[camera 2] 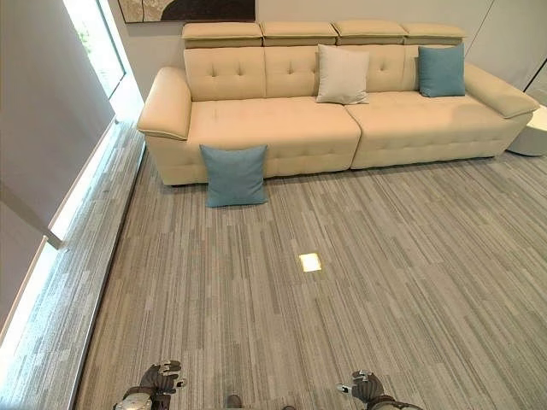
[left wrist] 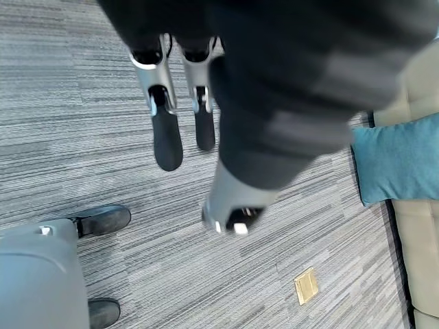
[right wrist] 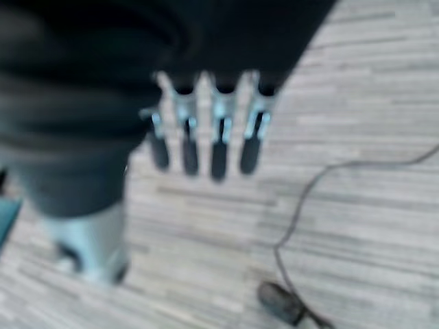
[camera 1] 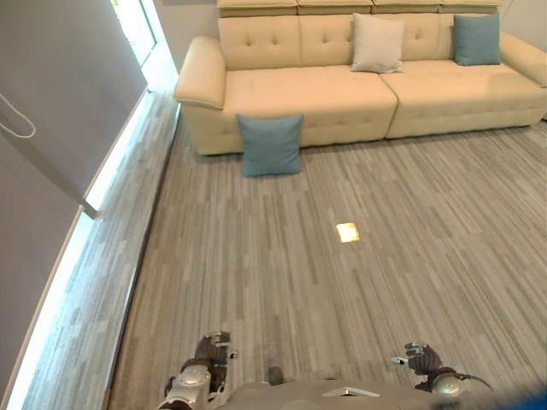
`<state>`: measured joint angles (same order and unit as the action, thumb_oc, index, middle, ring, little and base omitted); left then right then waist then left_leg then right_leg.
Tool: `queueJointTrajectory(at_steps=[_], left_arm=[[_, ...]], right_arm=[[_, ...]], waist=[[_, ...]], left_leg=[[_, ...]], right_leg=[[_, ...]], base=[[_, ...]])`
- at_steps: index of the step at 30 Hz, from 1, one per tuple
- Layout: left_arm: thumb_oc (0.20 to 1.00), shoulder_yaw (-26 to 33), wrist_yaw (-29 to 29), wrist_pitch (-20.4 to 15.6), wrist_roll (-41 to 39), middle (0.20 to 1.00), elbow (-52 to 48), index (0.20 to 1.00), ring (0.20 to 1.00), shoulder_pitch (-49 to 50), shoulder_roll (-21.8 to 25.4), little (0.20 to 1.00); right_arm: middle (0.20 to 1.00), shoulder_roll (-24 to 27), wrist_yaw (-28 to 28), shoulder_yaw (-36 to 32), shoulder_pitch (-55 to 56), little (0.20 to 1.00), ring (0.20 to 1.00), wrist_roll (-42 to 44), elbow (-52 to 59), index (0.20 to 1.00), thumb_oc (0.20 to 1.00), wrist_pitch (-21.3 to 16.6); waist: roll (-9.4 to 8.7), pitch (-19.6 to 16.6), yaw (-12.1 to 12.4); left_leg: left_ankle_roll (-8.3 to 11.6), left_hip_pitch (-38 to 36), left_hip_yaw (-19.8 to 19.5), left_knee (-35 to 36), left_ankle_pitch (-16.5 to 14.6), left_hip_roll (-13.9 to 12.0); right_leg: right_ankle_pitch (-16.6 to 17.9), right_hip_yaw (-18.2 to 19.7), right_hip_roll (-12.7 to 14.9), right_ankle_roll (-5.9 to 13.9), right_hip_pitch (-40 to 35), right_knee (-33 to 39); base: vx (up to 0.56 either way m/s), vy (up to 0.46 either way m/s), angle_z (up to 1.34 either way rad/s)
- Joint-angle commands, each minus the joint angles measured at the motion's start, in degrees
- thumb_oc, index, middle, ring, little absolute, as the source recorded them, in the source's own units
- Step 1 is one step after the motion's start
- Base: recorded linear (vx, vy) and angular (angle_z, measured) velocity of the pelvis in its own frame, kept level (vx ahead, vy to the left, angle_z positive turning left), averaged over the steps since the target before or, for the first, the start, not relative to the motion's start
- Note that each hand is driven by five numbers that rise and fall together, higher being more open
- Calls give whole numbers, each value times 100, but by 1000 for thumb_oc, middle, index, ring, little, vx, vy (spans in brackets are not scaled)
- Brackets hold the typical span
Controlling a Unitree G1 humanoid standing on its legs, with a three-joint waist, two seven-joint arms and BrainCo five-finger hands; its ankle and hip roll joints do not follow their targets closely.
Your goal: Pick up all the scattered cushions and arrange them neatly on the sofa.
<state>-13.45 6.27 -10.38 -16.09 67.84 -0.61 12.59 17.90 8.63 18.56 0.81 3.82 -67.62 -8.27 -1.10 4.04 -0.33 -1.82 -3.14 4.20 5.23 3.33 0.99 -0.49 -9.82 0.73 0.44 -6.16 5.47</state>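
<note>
A teal cushion [camera 1: 270,144] stands on the floor, leaning against the front of the cream sofa [camera 1: 308,98] near its left end. The same teal cushion [left wrist: 398,159] shows in the left wrist view. On the sofa seat a beige cushion [camera 1: 378,43] leans on the backrest near the middle, and a second teal cushion [camera 1: 476,38] leans further right. My left hand [camera 1: 210,352] and right hand [camera 1: 420,357] hang low at the near edge, far from the sofa. Both hands are open and hold nothing, fingers [left wrist: 167,137] straight.
Grey striped carpet [camera 1: 359,282] stretches between me and the sofa, with a small brass floor plate [camera 1: 348,231] in the middle. A window wall [camera 1: 60,128] with a bright floor strip runs along the left. A white object [camera 2: 534,130] stands beyond the sofa's right end.
</note>
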Motion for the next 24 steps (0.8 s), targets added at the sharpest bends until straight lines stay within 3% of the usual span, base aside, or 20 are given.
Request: queueJointTrajectory(at_steps=[1, 24], left_arm=[[1000, -47, -61, -88, 330, 1000, 448, 1000, 1000, -387, -71, 1000], [1000, -284, 28, -74, 457, 1000, 380, 1000, 1000, -515, -135, 1000]], right_arm=[[1000, -15, -17, 128, -210, 1000, 1000, 58, -246, 1000, 1000, -36], [1000, -34, -21, 194, -215, 1000, 1000, 112, -241, 1000, 1000, -24]], waist=[[-114, 122, 3], [-141, 297, -65]], left_leg=[[200, -344, 48, -23, -994, -146], [336, -307, 85, -23, -869, -353]], right_leg=[[-385, -207, 336, 452, 0, -47], [-511, -199, 164, 327, 64, -47]], base=[[0, 0, 0], [5, -49, -3]])
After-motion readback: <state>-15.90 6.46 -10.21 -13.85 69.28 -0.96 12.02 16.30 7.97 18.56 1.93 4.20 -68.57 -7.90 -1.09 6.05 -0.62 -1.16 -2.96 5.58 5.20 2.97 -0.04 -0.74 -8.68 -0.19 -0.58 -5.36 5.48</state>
